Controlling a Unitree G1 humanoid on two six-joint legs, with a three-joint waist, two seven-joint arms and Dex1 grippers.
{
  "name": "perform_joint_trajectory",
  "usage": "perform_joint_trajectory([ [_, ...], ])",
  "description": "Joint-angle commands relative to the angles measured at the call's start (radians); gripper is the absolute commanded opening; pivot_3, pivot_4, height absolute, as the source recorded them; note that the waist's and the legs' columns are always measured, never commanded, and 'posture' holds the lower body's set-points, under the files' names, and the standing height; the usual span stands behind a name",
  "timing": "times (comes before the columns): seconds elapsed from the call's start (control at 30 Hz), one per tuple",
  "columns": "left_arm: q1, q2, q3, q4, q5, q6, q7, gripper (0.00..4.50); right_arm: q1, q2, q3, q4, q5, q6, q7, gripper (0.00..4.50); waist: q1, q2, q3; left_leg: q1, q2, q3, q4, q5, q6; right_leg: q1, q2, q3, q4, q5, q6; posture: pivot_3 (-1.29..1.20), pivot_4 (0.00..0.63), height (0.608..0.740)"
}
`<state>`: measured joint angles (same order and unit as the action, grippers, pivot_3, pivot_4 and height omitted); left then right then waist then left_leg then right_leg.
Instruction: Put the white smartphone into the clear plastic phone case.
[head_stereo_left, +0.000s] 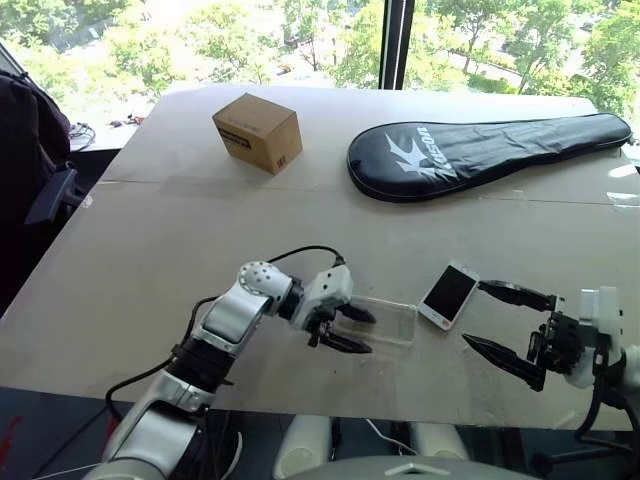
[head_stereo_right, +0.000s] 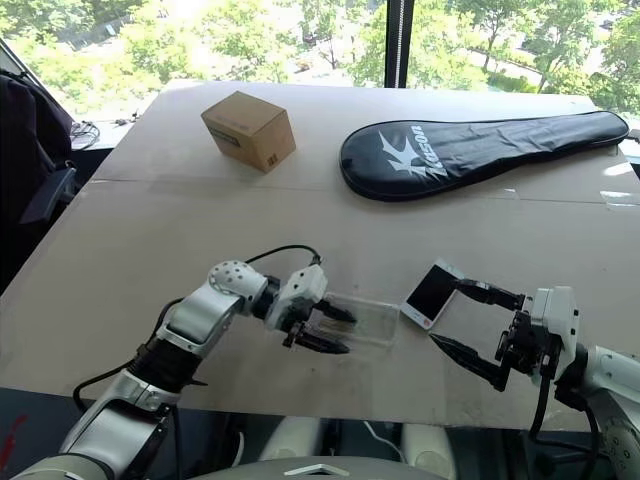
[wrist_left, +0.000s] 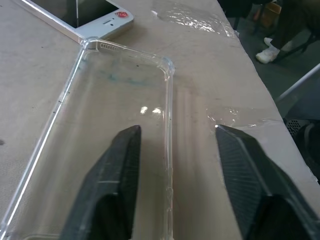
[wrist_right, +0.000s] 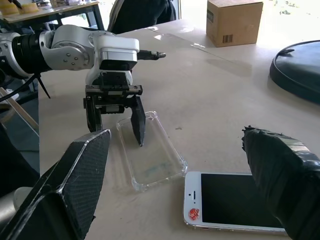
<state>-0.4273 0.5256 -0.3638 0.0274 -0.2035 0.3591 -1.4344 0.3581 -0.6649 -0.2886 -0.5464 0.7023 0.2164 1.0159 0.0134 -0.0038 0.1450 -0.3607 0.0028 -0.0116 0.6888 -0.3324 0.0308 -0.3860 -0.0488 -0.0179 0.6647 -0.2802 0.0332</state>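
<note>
Near the bottom middle of the left eye view, on the bare tan table (head_stereo_left: 150, 250), the clear plastic phone case (head_stereo_left: 388, 322) lies flat with its open side up. The white smartphone (head_stereo_left: 449, 294) lies screen up just to its right, one corner of the phone right at a corner of the case; contact is too fine to tell.

The left gripper (head_stereo_left: 341, 329) sits over the case's left end with its fingers spread. One finger (wrist_left: 112, 185) is over the case floor and the other outside the long rim, so the pair straddles that wall without pinching it. At lower right, the right gripper (head_stereo_left: 503, 320) has its jaws wide apart, one tip just beside the phone's right end and the other nearer the table edge, holding nothing.

The case looks thin, light and springy, likely to skate on the smooth board and to flex if squeezed across its width, so a hold on one rim near a corner seems safest. The phone looks stiff and denser, with a glossy glass face that would be slippery and could scratch; taking it by the two long white edges would probably give the firmest grip. Lying flush with the table, those low edges leave little for fingertips to catch
</note>
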Motion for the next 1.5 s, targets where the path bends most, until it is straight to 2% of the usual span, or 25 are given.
perform_joint_trajectory([
  [0.03, -0.01, 0.024, 0.027, -0.037, -0.021, 0.017, 0.023, 4.35, -0.005, -0.044, -0.006, -0.012, -0.027, -0.009, 0.034, 4.5, 0.0, 0.0, 0.0, 0.0, 0.0, 0.0, 0.0, 0.0, 0.0, 0.0, 0.0, 0.0, 0.0, 0.0, 0.0, 0.0, 0.15, 0.74],
  [0.13, -0.027, 0.024, 0.062, -0.055, -0.068, 0.028, 0.03, 4.46, -0.029, -0.05, -0.001, 0.011, -0.037, -0.004, 0.024, 4.5, 0.0, 0.0, 0.0, 0.0, 0.0, 0.0, 0.0, 0.0, 0.0, 0.0, 0.0, 0.0, 0.0, 0.0, 0.0, 0.0, 0.15, 0.74],
  [0.2, -0.04, 0.022, 0.1, -0.077, -0.12, 0.071, 0.034, 4.46, -0.077, -0.057, 0.022, 0.054, -0.117, -0.012, -0.023, 4.5, -0.001, -0.001, 0.0, 0.0, 0.0, 0.0, 0.0, 0.0, 0.0, 0.0, 0.0, 0.0, 0.0, 0.0, 0.0, 0.0, 0.15, 0.74],
  [0.33, -0.05, 0.07, 0.154, -0.154, -0.182, 0.125, 0.038, 4.46, -0.202, -0.135, 0.128, 0.131, -0.269, 0.079, -0.079, 4.5, -0.003, -0.001, 0.001, 0.0, 0.0, 0.001, 0.001, 0.0, 0.0, 0.0, 0.0, 0.001, 0.0, 0.0, 0.0, 0.0, 0.15, 0.74],
  [0.43, -0.016, 0.122, 0.178, -0.252, -0.219, 0.183, 0.057, 4.46, -0.307, -0.174, 0.217, 0.202, -0.333, 0.104, -0.052, 4.5, -0.012, 0.0, 0.001, 0.0, 0.0, 0.0, 0.0, 0.0, 0.0, -0.001, 0.0, 0.002, 0.0, 0.0, 0.0, 0.0, 0.15, 0.74],
  [0.67, 0.025, 0.171, 0.221, -0.382, -0.274, 0.245, 0.132, 4.46, -0.616, -0.099, 0.323, 0.48, -0.339, 0.084, 0.063, 4.5, -0.021, -0.002, 0.004, -0.001, 0.0, -0.001, 0.0, 0.0, 0.0, -0.001, -0.002, 0.001, -0.001, 0.0, 0.0, 0.0, 0.15, 0.74],
  [0.73, 0.028, 0.181, 0.224, -0.397, -0.288, 0.252, 0.135, 4.46, -0.688, -0.092, 0.361, 0.519, -0.325, 0.174, 0.089, 4.5, -0.023, -0.002, 0.004, -0.001, 0.0, 0.0, 0.0, 0.0, 0.0, -0.001, -0.002, 0.002, -0.001, 0.0, 0.0, 0.0, 0.15, 0.74],
  [0.8, 0.028, 0.189, 0.225, -0.404, -0.286, 0.243, 0.142, 4.46, -0.797, -0.057, 0.407, 0.563, -0.287, 0.377, 0.079, 4.5, -0.021, -0.002, 0.004, -0.001, 0.0, -0.002, 0.0, 0.0, 0.0, -0.001, -0.002, 0.001, -0.002, 0.0, 0.0, 0.0, 0.15, 0.74],
  [0.97, 0.026, 0.201, 0.231, -0.427, -0.31, 0.257, 0.167, 4.46, -0.939, -0.045, 0.531, 0.682, -0.38, 0.412, 0.15, 4.5, -0.024, -0.001, 0.005, -0.003, 0.0, -0.001, -0.001, 0.0, 0.0, -0.004, -0.002, 0.001, -0.001, 0.0, 0.0, 0.0, 0.15, 0.74],
  [1.2, 0.011, 0.205, 0.226, -0.437, -0.273, 0.24, 0.254, 4.46, -0.871, -0.179, 0.574, 0.637, -0.416, 0.447, 0.246, 4.5, 0.0, -0.002, 0.005, -0.011, -0.001, -0.003, 0.001, 0.0, 0.0, -0.01, -0.004, -0.001, -0.002, 0.0, 0.0, 0.0, 0.15, 0.74],
  [1.37, -0.001, 0.196, 0.217, -0.419, -0.272, 0.246, 0.29, 4.46, -0.672, -0.325, 0.455, 0.466, -0.307, 0.519, 0.303, 4.5, 0.009, -0.001, 0.004, -0.014, -0.001, -0.008, 0.003, 0.0, 0.0, -0.009, -0.005, -0.006, -0.002, 0.0, 0.0, 0.0, 0.15, 0.74],
  [1.5, -0.013, 0.191, 0.201, -0.411, -0.281, 0.237, 0.272, 4.46, -0.495, -0.334, 0.336, 0.327, -0.243, 0.463, 0.276, 4.5, 0.005, -0.002, 0.004, -0.02, -0.001, -0.014, 0.011, 0.0, 0.0, -0.009, -0.005, -0.013, -0.002, 0.0, 0.0, 0.0, 0.15, 0.74],
])
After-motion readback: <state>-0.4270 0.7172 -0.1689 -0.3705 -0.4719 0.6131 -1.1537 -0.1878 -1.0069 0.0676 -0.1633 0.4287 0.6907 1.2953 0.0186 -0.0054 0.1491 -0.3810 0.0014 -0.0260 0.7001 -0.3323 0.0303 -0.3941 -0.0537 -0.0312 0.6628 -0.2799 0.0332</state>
